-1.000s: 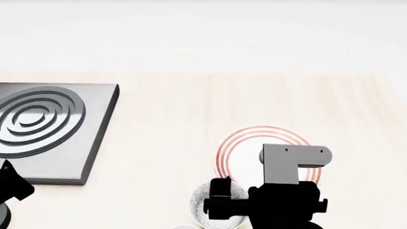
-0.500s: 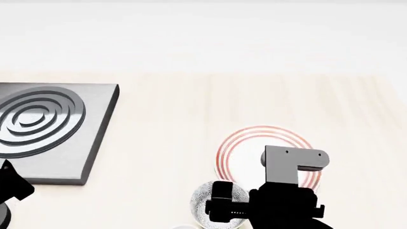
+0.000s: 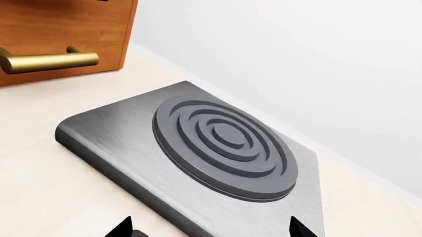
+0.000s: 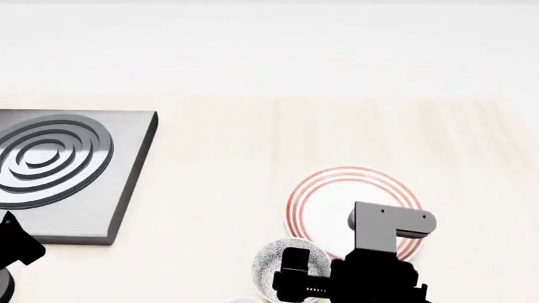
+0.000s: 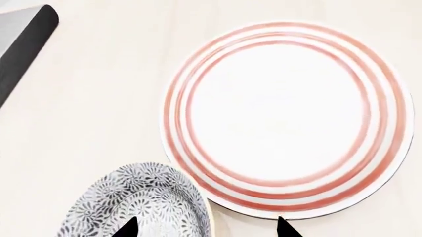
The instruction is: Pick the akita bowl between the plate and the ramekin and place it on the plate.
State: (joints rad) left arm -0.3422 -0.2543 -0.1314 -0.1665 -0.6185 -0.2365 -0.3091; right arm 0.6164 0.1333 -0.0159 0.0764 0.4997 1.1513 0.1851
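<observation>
My right claw shows only as two dark fingertips at the edge of my right wrist camera. The tips stand well apart, so I judge the claw wide open, and nothing is held between them. One tip lies over the patterned inside of the small round white bowl with dense grey-black speckling. The other tip sits outside that bowl's rim, over the bare light wooden counter, close to the rim of the plate. Whether either tip touches the bowl I cannot tell.

The akita bowl sits on the counter directly beneath my claw, just beside the flat round white plate with thin red rings; their rims look almost touching. The plate lies just beyond my claw and is bare. In the head camera, a sliver of a plain white rounded thing, probably the ramekin, shows on the bowl's other side, too cut off to be sure.

Further out, a grey metal slab with raised concentric rings sits well off to my left, near my left claw. That claw also shows only two spread tips holding nothing, with a brown wooden cabinet with a brass handle beyond the slab.

As I judge it, the task is barely begun: the bowl is not yet gripped or lifted. Closing on its rim, lifting, carrying and setting it on the plate all remain.
</observation>
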